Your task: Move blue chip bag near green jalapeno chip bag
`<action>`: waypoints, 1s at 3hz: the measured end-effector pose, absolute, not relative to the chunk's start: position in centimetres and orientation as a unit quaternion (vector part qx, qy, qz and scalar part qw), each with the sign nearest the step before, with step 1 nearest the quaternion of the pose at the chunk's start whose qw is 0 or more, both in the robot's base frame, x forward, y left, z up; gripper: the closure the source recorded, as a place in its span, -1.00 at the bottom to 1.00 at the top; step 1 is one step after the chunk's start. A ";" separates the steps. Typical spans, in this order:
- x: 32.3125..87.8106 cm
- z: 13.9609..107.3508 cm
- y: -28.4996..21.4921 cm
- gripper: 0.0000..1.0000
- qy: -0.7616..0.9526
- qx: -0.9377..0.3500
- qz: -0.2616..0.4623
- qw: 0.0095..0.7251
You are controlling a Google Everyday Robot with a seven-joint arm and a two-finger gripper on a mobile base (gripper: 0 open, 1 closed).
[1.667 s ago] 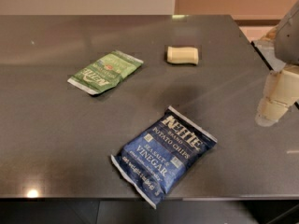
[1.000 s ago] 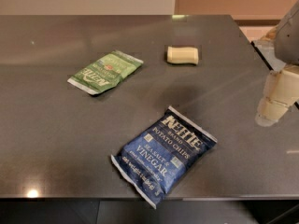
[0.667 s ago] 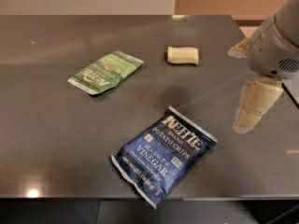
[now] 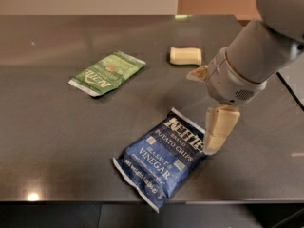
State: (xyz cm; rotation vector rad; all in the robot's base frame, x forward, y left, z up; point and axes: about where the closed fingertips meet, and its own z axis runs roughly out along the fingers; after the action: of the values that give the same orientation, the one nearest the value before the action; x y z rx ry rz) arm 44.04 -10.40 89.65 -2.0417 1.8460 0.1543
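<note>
A dark blue chip bag (image 4: 164,158) lies flat and slantwise near the front edge of a dark bench (image 4: 52,137), its white "Vinegar" lettering facing up. The end effector (image 4: 214,139) points downward just beside the bag's right upper edge; it is spread, but whether it touches the bag cannot be told. The green jalapeno chip bag (image 4: 108,72) lies flat well apart, farther back and to the left. A pale yellow lump (image 4: 185,56) rests behind, near the grey arm (image 4: 251,56).
</note>
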 end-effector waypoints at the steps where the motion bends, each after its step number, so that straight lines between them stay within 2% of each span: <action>1: 43.5 87.6 -8.6 -1.00 0.621 -0.760 0.058 0.183; 3: 42.5 84.5 -6.6 -1.00 0.563 -0.810 0.066 0.152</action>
State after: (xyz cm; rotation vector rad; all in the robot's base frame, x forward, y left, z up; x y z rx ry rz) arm 42.49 -6.58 84.48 -2.3252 1.6147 0.1893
